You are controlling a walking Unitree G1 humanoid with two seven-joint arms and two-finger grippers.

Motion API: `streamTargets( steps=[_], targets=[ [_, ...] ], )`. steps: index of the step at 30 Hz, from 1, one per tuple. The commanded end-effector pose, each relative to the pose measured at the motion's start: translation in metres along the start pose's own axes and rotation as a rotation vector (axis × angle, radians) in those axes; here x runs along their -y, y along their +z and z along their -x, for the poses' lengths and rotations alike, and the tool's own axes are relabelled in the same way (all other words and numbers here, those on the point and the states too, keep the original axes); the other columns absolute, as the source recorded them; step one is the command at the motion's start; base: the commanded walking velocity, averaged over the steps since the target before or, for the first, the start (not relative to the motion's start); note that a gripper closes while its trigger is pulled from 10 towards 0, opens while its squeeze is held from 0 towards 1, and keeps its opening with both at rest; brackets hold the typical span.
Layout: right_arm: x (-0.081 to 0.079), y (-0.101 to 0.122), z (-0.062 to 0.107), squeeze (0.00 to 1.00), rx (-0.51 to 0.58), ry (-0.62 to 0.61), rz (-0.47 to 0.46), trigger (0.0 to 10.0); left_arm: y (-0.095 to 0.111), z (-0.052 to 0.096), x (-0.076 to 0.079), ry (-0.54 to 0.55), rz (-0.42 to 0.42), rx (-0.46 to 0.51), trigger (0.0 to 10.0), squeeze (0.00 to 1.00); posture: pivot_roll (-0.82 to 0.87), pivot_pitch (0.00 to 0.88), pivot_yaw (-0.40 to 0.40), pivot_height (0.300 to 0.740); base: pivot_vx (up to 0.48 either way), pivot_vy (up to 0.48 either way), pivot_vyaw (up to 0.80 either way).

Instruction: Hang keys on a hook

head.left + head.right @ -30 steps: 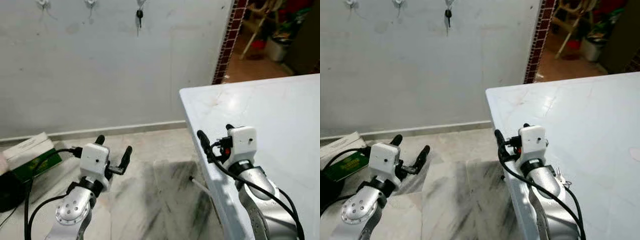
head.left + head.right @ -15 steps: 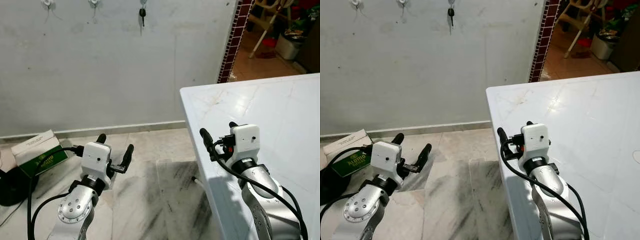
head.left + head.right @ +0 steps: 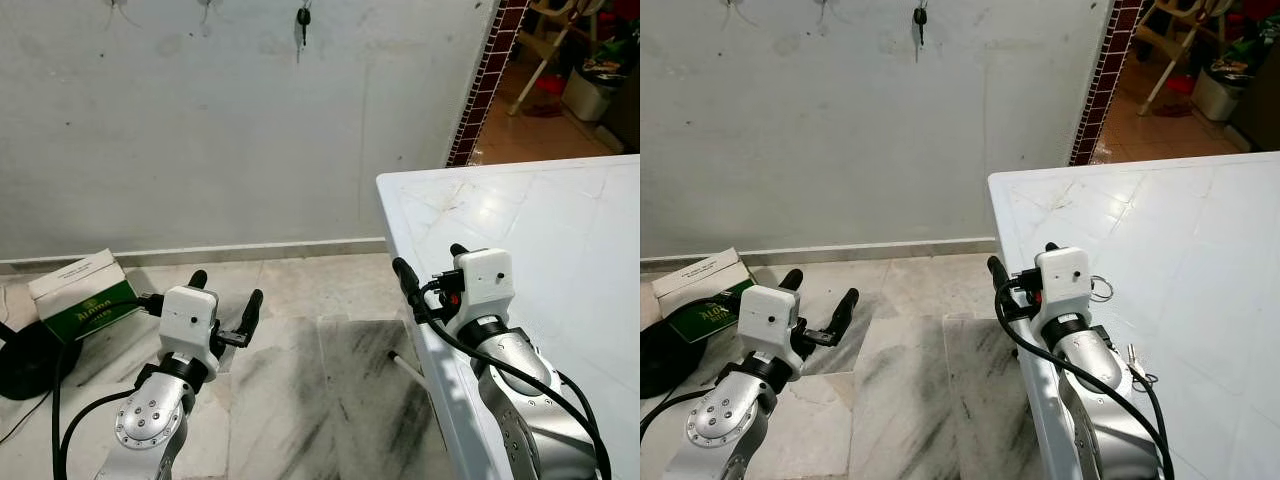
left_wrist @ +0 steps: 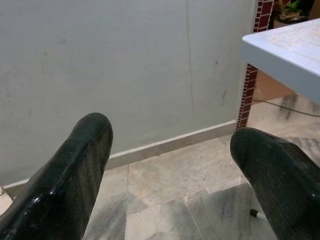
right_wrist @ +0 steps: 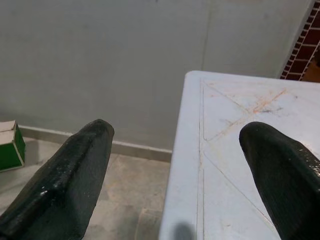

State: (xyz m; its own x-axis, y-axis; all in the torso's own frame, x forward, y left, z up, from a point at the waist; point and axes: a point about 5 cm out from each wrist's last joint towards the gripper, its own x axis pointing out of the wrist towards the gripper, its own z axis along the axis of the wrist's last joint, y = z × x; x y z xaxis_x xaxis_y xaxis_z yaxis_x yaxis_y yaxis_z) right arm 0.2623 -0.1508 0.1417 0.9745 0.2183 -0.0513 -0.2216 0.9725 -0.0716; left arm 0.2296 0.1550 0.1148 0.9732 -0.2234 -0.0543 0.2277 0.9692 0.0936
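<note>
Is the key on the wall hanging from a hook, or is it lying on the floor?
Hanging. The dark key dangles high on the grey wall, well above the floor; the hook itself is cut off.

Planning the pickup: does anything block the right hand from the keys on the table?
Nothing visible does. The keys lie on the white table beside the right forearm, behind the open right hand.

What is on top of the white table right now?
On the white table, keys on a ring lie beside the right arm, partly hidden by it. The right gripper hovers open over the table's left edge. A second key ring lies beside the right gripper; the rest of the visible top is bare marble-patterned surface.
</note>
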Motion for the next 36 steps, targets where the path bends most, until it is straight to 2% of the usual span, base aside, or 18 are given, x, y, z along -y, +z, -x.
streamTargets(
  steps=[1,8,14,19,24,31,36],
  targets=[
    [0.001,0.005,0.003,0.00,0.013,-0.010,-0.008,10.0,-0.002,0.001,0.001,-0.012,-0.014,-0.010,10.0,0.00,0.00,0.083,0.030,0.740,0.000,0.000,-0.80],
    [0.008,0.003,0.008,0.00,0.003,-0.072,-0.002,10.0,0.001,-0.002,0.009,-0.106,0.008,-0.008,10.0,0.00,-0.01,0.091,0.047,0.740,0.000,0.000,-0.80],
    [0.014,0.004,0.010,0.00,-0.003,-0.127,0.017,10.0,0.001,-0.006,0.007,-0.095,0.005,-0.002,10.0,0.00,-0.02,0.100,0.050,0.740,0.000,0.000,-0.80],
    [0.020,0.007,0.010,0.00,-0.002,-0.167,0.036,10.0,0.001,-0.005,0.008,-0.090,-0.035,-0.004,10.0,0.00,-0.02,0.108,0.045,0.740,0.000,0.000,-0.80],
    [0.020,0.005,0.010,0.00,-0.021,-0.183,0.045,10.0,-0.006,-0.003,0.014,-0.167,0.028,-0.057,10.0,0.00,-0.02,0.122,0.034,0.740,0.000,0.000,-0.80],
    [0.019,0.005,0.011,0.00,-0.029,-0.169,0.044,10.0,-0.006,-0.001,0.014,-0.164,0.030,-0.056,10.0,0.00,-0.02,0.134,0.032,0.740,0.000,0.000,-0.80],
    [0.016,0.005,0.012,0.00,-0.028,-0.142,0.047,10.0,-0.008,-0.001,0.010,-0.123,0.088,-0.078,10.0,0.00,-0.02,0.136,0.031,0.740,0.000,0.000,0.00]
  ],
)
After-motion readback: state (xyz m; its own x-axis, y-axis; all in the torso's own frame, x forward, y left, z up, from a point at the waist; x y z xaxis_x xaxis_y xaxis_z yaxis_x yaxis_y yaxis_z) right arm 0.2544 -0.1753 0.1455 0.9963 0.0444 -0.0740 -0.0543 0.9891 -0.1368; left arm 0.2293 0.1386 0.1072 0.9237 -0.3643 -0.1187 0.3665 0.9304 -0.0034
